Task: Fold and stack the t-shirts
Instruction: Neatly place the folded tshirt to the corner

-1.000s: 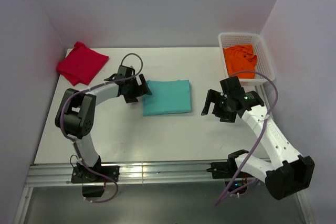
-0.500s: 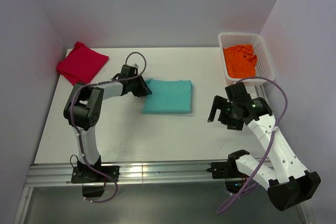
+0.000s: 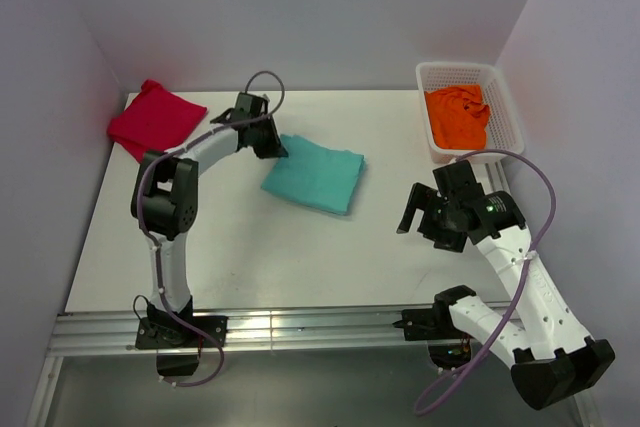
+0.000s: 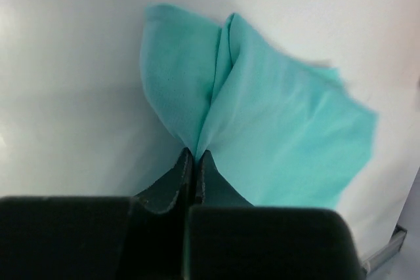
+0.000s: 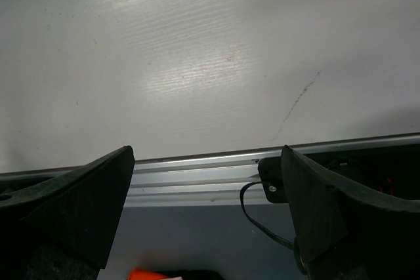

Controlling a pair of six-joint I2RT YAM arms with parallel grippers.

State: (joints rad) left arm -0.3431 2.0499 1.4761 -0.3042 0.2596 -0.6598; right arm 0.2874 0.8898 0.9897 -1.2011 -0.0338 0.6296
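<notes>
Three t-shirts show in the top view. The teal-green t-shirt (image 3: 313,175) lies folded near the middle of the frame on the white table (image 3: 300,257), its rectangle turned at a slant. The left gripper (image 3: 268,139) sits at the shirt's upper-left corner. In the left wrist view the left gripper (image 4: 192,159) has its two dark fingers pressed together on a pinch of the teal-green t-shirt (image 4: 275,136). The cloth gathers into a raised crease that runs down into the jaws, and the rest of it fans out toward the right of that frame.

The crimson-red t-shirt (image 3: 152,119) lies folded in the upper left of the top view, well apart from the teal one. The orange t-shirt (image 3: 458,115) is crumpled inside the white mesh basket (image 3: 505,97) in the upper right.

The right gripper (image 3: 418,212) hangs at the centre right of the top view, below the basket and apart from every shirt. In the right wrist view the right gripper (image 5: 207,152) stands with its jaws spread wide and nothing between them. Under it are bare table and the metal rail (image 5: 197,168) along the table's edge. A corner of teal cloth shows at that frame's upper left.
</notes>
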